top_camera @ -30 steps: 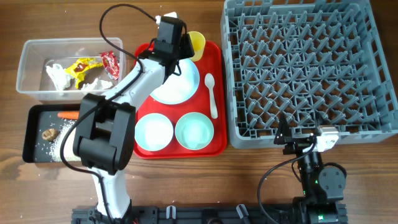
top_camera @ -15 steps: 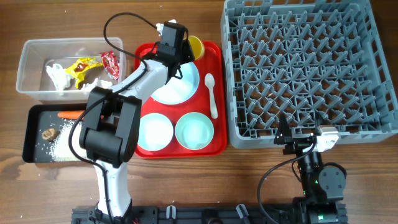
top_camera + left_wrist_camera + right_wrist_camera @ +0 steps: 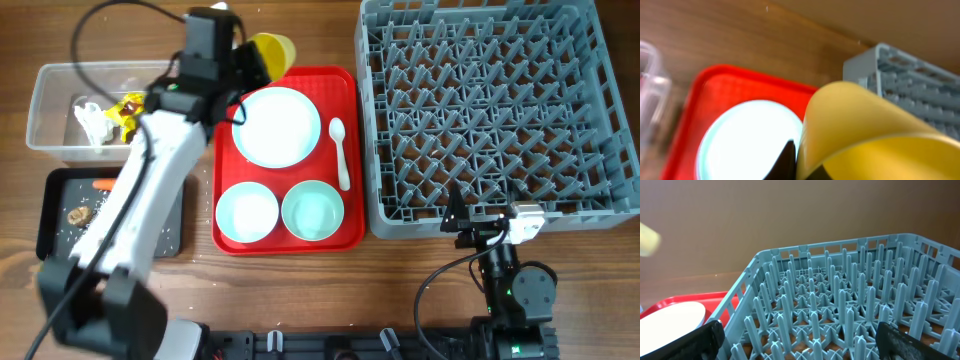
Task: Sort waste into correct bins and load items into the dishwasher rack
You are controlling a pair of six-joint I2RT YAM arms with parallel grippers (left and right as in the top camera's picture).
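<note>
The left gripper (image 3: pixel 243 58) pinches the yellow cup (image 3: pixel 272 48) by its wall. In the left wrist view one dark finger (image 3: pixel 786 159) lies against the cup (image 3: pixel 865 135), and the other shows inside it. The cup hangs clear of the red tray (image 3: pixel 353 110), over that tray's far edge, with bare wood beyond it. It looks tilted rather than upright.

On the red tray, the plate (image 3: pixel 277 126) fills the far half. Two bowls (image 3: pixel 247 212) (image 3: pixel 313 211) sit side by side in the near half, almost touching each other and close to the near rim. The spoon (image 3: pixel 340 152) lies along the tray's right side, just beside the plate and inside the right rim.

Right of the red tray stands the rack (image 3: pixel 367 120). Only a narrow strip of table separates its left wall from the tray's right rim. The rack's pegs stand bare from wall to wall.

Left of the red tray sit the clear tub (image 3: pixel 40 120) farther back and the black tray (image 3: pixel 50 215) nearer. The left arm crosses above both, so part of each is hidden. The tub holds tissue (image 3: pixel 90 122) and a yellow wrapper (image 3: pixel 128 108). The black tray holds a carrot (image 3: pixel 102 184), a brown lump (image 3: pixel 79 213) and rice (image 3: pixel 95 236).

The right gripper (image 3: pixel 458 222) hovers, right of the red tray and at the rack's near wall. Its fingers (image 3: pixel 695 341) are spread wide with nothing between them. Open wood runs along the near edge of the red tray.
</note>
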